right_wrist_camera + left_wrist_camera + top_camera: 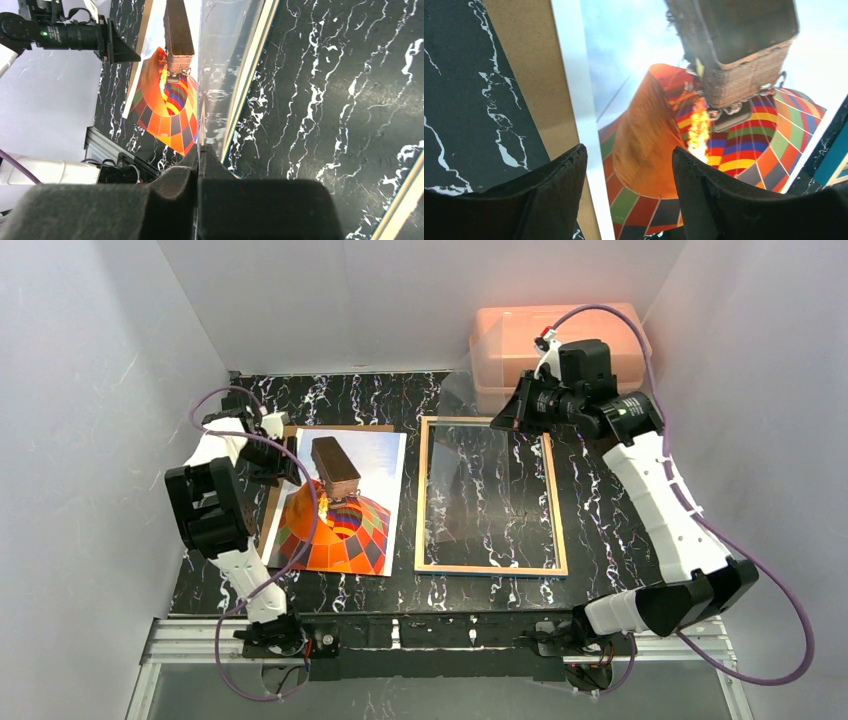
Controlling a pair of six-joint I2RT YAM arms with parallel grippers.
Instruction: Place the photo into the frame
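On black marble table (600,530) | left gripper (629,150) released above hot-air-balloon paper photo (644,125) | right gripper (200,152) clenched on clear pane (220,60) of wood-edged frame (490,568)

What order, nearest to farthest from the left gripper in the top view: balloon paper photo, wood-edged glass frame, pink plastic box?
1. Balloon paper photo: under the left gripper.
2. Wood-edged glass frame: middle.
3. Pink plastic box: far right.

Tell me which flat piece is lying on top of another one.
The photo, the hot-air balloon print: it lies on the brown backing board, which shows along its left edge. The frame lies directly on the table, beside it.
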